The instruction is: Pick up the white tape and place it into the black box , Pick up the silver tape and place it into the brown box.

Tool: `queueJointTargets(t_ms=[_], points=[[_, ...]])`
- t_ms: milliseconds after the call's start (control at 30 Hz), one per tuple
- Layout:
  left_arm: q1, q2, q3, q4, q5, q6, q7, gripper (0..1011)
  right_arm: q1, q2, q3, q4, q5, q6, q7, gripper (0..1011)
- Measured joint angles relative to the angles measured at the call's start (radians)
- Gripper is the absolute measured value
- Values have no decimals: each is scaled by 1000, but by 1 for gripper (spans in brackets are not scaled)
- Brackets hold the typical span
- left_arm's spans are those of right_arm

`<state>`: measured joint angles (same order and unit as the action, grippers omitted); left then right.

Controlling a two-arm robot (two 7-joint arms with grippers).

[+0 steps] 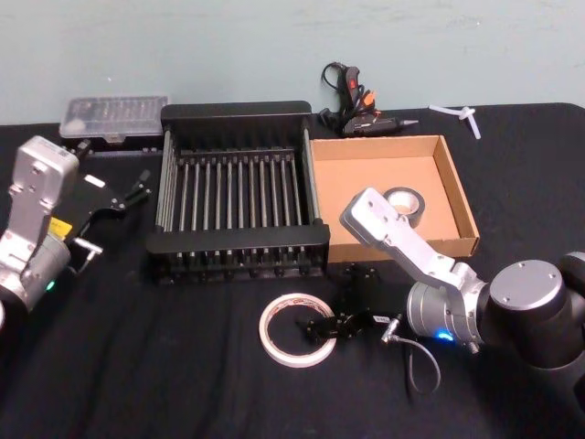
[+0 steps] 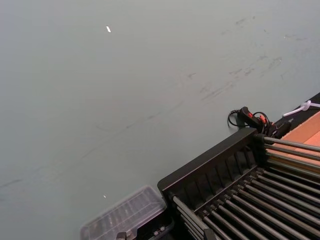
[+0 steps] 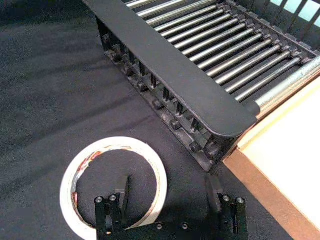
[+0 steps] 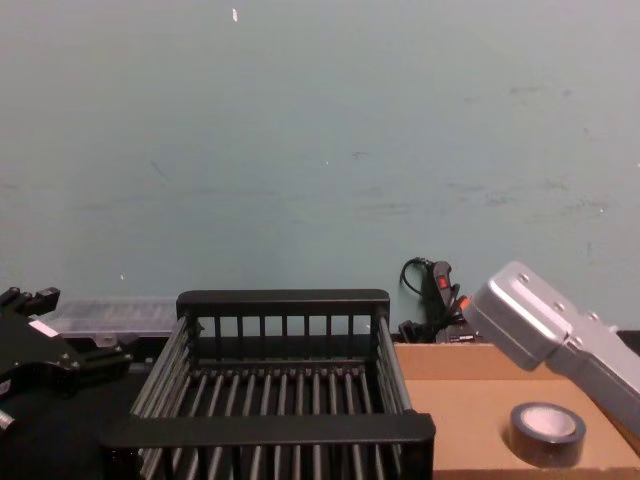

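White tape: the flat white ring of tape (image 1: 297, 330) lies on the black desk (image 1: 137, 366), near the black slatted box (image 1: 238, 187).
Right claw: the claw (image 3: 167, 192) is open, one finger inside the ring.
Feel: light, stiff; pinch its wall.
Left claw: parked far left.
Chest view: shows the dark grey-silver tape roll (image 4: 543, 433) inside the brown cardboard box (image 4: 470, 420).

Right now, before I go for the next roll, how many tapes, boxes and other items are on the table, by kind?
Tape rolls: 2, the white tape on the cloth and the silver tape inside the brown box.
Boxes: 2, the brown box and the black box.
Glue guns: 1.
Clear plastic cases: 1.
Small white plastic pieces: 1.
Total: 7.
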<state>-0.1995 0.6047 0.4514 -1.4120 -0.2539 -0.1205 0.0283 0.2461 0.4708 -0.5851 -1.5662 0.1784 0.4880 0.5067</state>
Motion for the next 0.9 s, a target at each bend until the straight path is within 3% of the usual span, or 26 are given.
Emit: queueJointTargets(t_ms=[333,467,900], points=[[0,0,0,0,0,0,0,1002,0,0,1,-1,3,1,0,977],[0,0,0,0,0,0,0,1002,0,0,1,-1,3,1,0,903],[0,0,0,0,0,0,0,1002,0,0,2,-1,5,2,0,508]])
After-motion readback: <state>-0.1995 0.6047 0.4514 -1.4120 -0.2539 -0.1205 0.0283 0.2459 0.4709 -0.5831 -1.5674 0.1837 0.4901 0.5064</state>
